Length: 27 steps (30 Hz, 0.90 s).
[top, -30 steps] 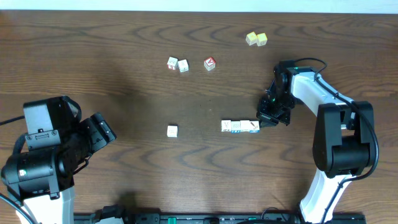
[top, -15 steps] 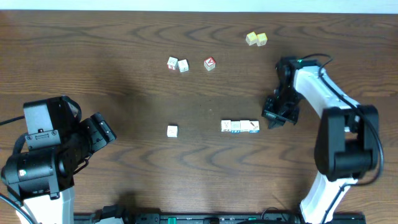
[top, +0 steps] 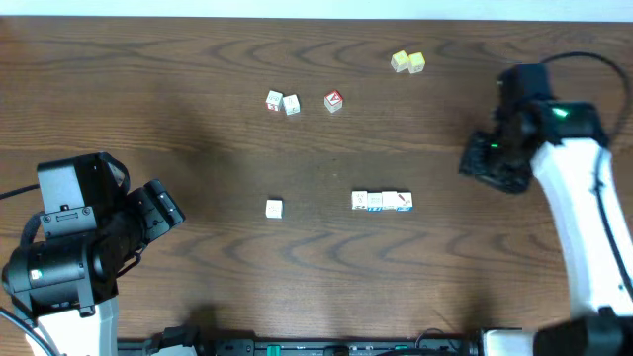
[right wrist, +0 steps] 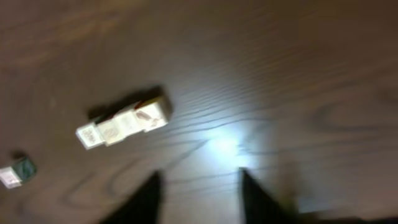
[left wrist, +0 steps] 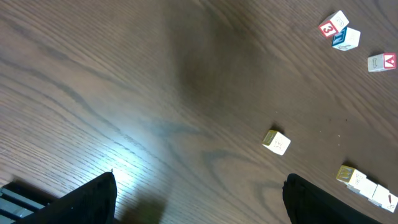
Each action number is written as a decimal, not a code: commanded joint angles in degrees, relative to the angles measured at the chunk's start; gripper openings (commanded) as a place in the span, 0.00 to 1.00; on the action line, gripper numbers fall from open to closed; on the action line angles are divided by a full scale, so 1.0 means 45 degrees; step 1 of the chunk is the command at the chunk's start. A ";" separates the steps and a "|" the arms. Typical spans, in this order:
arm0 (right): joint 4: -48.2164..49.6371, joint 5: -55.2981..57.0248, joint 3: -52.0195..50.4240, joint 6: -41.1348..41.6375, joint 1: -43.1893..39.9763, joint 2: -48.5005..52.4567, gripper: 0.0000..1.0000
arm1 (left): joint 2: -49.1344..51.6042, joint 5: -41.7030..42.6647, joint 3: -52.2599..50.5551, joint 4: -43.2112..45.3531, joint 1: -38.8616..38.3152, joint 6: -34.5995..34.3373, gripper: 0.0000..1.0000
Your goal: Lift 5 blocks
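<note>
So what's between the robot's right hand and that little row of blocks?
Nothing, just bare table. The overhead view shows only brown wood between the right hand and the row of blocks.

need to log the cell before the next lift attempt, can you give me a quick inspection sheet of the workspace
surface: dark wood table, glare patches in both wrist views
job's things: row of blocks touching end to end near the centre; single block apart to its left; all resting on the table
clutter: pair of printed cubes, red-faced cube, two yellow cubes, all towards the far side
tools: left tool open, empty, well away from the blocks; right tool open, empty, off to the right of the row
cables: black cable arcing over the right arm
surroundings: pale strip beyond the far edge; otherwise nothing seen
</note>
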 commanded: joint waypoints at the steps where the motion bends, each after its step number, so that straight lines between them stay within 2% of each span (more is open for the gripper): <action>1: -0.0248 0.1195 0.0185 -0.0121 -0.1015 -0.0928 0.99 | -0.0005 -0.0204 0.0112 -0.0034 -0.0039 -0.0112 0.86; 17: -0.0340 0.0476 0.0180 -0.0117 -0.1229 -0.1073 0.99 | -0.0010 -0.0442 0.0112 0.0359 -0.0039 -0.0068 0.86; 19: -0.0340 0.0476 0.0180 -0.0117 -0.1229 -0.1073 0.99 | -0.0010 -0.0325 0.0112 0.0471 -0.0039 -0.0515 0.86; 22: -0.0340 0.0476 0.0180 -0.0121 -0.1229 -0.1073 0.99 | -0.0010 0.0845 0.0112 0.0491 -0.0039 -0.1851 0.86; 27: -0.0340 0.0476 0.0180 -0.0121 -0.1229 -0.1073 0.99 | 0.0039 0.2676 0.0112 0.0714 -0.0044 -0.2254 0.86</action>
